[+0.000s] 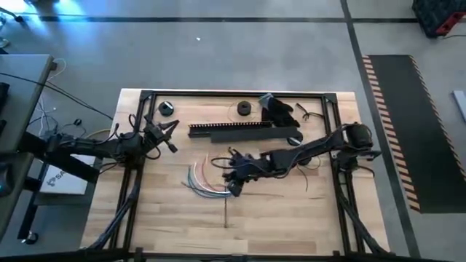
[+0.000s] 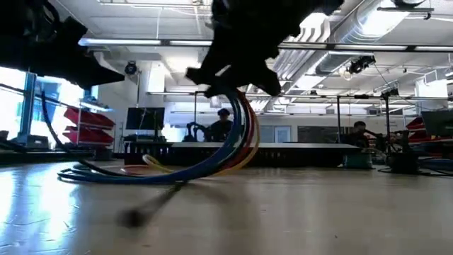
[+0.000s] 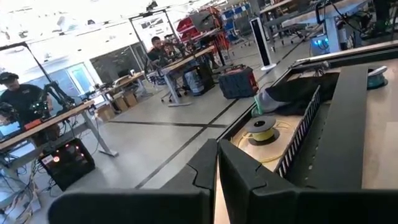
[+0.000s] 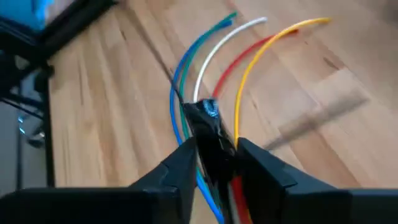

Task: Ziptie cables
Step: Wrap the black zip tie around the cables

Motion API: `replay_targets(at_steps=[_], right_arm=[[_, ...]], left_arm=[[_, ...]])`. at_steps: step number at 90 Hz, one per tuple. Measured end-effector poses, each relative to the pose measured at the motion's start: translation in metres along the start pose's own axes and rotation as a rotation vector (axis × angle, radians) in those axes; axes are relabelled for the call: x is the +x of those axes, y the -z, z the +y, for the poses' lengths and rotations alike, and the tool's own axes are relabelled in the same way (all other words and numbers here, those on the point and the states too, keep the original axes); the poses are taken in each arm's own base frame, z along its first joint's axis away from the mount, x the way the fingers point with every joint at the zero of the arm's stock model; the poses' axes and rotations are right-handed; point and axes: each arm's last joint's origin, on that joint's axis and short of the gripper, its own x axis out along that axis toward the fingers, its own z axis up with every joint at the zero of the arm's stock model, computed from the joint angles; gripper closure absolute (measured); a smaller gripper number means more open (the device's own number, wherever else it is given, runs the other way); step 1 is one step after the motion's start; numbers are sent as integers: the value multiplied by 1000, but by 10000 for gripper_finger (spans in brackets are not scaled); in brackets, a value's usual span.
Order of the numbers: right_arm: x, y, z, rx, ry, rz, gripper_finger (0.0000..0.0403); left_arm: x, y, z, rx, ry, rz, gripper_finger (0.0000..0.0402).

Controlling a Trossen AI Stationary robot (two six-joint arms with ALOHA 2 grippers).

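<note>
Cables (image 4: 211, 56) are clamped at a dark wrap partway along by right gripper (image 4: 214, 155), lifted mid-table; left gripper (image 1: 169, 132) parked, fingers nearly closed, empty.

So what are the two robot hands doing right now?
Left gripper: empty, fingers shut.
Right gripper: shut on the cables.

smooth wooden table (image 1: 291, 211), plastic-coated cables (image 4: 249, 53)

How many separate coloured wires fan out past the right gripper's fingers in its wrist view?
5: blue, green, white, red and yellow, arcing over the wooden table. Others may be hidden in the right gripper.
</note>
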Motion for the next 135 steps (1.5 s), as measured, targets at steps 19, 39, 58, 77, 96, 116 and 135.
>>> replay_targets(at_steps=[19, 39, 58, 77, 96, 116, 135], right_arm=[[-20, 5, -14, 8, -8, 19, 161], [-55, -9, -25, 114, 64, 93, 116], [-77, -12, -36, 209, 183, 217, 117], [-76, -29, -21, -74, -108, 184, 117], [-71, -38, -13, -117, -248, 120, 117], [-76, -36, -4, 51, -309, 149, 117], [-79, -40, 9, 234, -393, 112, 117]], left_arm=[[0, 0, 0, 2, 1, 2, 402], [0, 1, 0, 5, 2, 5, 402], [0, 1, 0, 5, 1, 5, 402], [0, 1, 0, 5, 2, 4, 402], [0, 1, 0, 5, 2, 5, 402], [0, 1, 0, 5, 2, 4, 402], [0, 0, 0, -3, 5, -4, 402]])
